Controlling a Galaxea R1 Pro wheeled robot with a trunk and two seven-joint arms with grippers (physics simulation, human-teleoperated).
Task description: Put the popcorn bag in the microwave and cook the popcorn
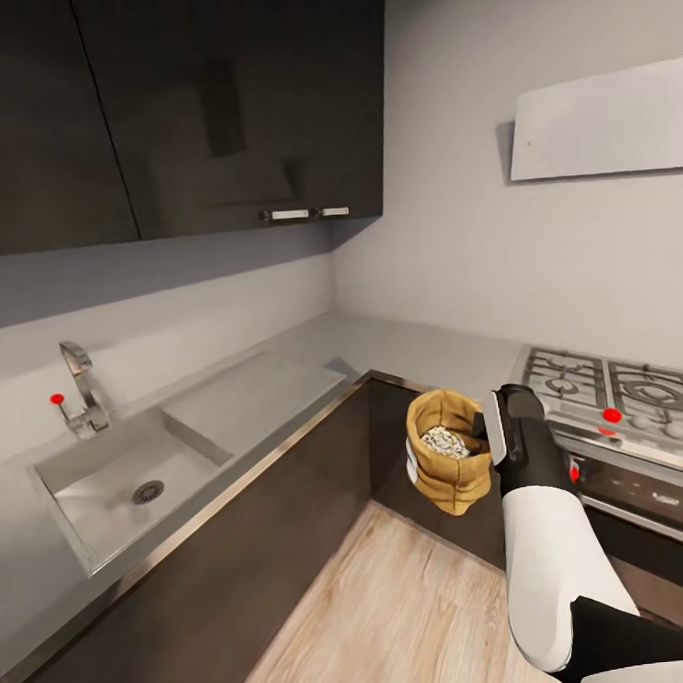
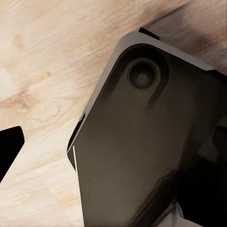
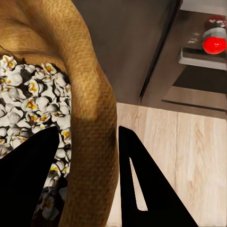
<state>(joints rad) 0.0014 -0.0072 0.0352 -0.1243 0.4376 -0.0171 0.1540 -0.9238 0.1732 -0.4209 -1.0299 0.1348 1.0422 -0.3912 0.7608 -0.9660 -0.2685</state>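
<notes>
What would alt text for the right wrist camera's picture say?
A tan burlap bag heaped with white-and-yellow popcorn, its rim pinched between the right gripper's two black jaws, one inside and one outside. Behind it lie a pale wood floor and dark cabinet fronts.

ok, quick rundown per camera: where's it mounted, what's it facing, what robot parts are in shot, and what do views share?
Head: on the robot's head, looking down into a kitchen corner with the sink and stove; the right arm holds the popcorn bag above the floor.
Left wrist: on the left arm, facing the wooden floor; a dark robot body part is in shot.
Right wrist: on the right arm, looking along the right gripper, clamped on the bag's rim.
Shared: bag, popcorn, floor, head and right wrist.
</notes>
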